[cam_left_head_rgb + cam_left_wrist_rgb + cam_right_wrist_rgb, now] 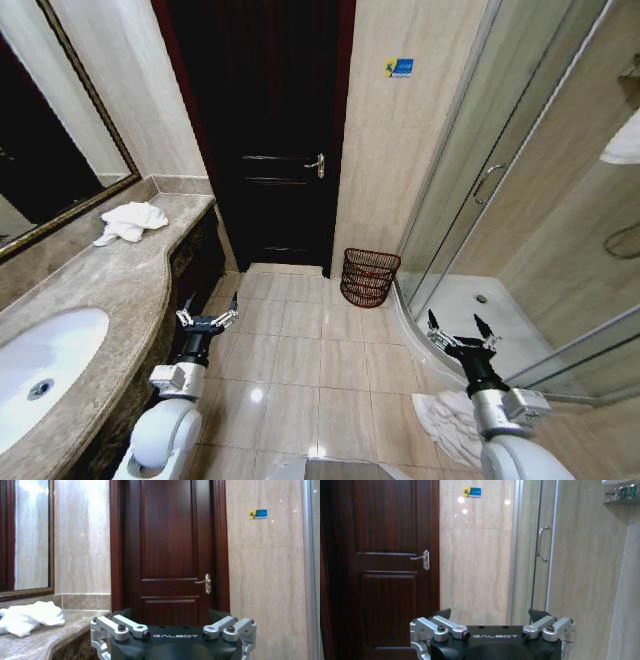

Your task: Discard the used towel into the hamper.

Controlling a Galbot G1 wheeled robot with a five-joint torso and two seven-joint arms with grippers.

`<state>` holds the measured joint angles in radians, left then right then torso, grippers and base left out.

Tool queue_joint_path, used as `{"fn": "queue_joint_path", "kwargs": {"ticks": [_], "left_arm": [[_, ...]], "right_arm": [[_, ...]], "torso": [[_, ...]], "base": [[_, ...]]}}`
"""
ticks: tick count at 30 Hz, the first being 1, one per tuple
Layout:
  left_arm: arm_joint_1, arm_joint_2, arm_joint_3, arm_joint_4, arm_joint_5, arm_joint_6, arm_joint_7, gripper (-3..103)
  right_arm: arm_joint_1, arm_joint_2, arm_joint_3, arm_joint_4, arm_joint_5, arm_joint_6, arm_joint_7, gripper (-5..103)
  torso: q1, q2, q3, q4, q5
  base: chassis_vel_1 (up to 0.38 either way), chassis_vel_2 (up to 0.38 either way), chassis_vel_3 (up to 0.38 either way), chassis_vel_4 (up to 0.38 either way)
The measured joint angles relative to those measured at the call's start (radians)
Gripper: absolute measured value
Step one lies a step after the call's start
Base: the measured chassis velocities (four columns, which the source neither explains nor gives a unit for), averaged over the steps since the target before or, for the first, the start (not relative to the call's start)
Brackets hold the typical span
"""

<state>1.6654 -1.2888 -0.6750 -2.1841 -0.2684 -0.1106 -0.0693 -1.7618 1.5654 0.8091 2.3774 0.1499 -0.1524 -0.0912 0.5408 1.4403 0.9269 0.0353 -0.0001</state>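
From the head view, the left gripper (207,309) and right gripper (460,331) are both hanging wide open and empty, the white towel (130,221) on the counter (110,290) lying ahead-left of the nearer left arm, the hamper (369,277) standing between them by the far wall; the left wrist view is showing that towel (27,618) off to one side of its spread fingers (117,627); the right wrist view is facing the door (380,566).

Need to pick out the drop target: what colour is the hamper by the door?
Dark reddish-brown, with see-through ribbed sides; the hamper shows best in the head view.
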Motion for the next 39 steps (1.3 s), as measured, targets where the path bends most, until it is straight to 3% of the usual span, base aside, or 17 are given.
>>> {"fn": "queue_joint_path", "kwargs": {"ticks": [10, 14, 39], "left_arm": [[-0.009, 0.01, 0.005, 0.017, -0.003, -0.006, -0.002, 100], [-0.011, 0.01, 0.009, 0.031, -0.006, -0.008, -0.004, 100], [0.008, 0.016, -0.005, 0.052, -0.024, -0.054, -0.006, 100]], "right_arm": [[0.005, 0.011, -0.005, -0.005, -0.018, 0.017, 0.008, 100], [0.011, 0.019, -0.009, -0.019, -0.027, 0.067, -0.011, 100], [0.008, 0.035, -0.013, -0.004, -0.052, 0.056, -0.036, 100]], "torso": [[0.0, 0.0, 0.0, 0.0, 0.0], [0.0, 0.0, 0.0, 0.0001, -0.0001], [0.0, 0.0, 0.0, 0.0001, 0.0001]], "base": [[0.0, 0.0, 0.0, 0.0], [0.0, 0.0, 0.0, 0.0], [-0.024, 0.057, 0.055, -0.031]]}}
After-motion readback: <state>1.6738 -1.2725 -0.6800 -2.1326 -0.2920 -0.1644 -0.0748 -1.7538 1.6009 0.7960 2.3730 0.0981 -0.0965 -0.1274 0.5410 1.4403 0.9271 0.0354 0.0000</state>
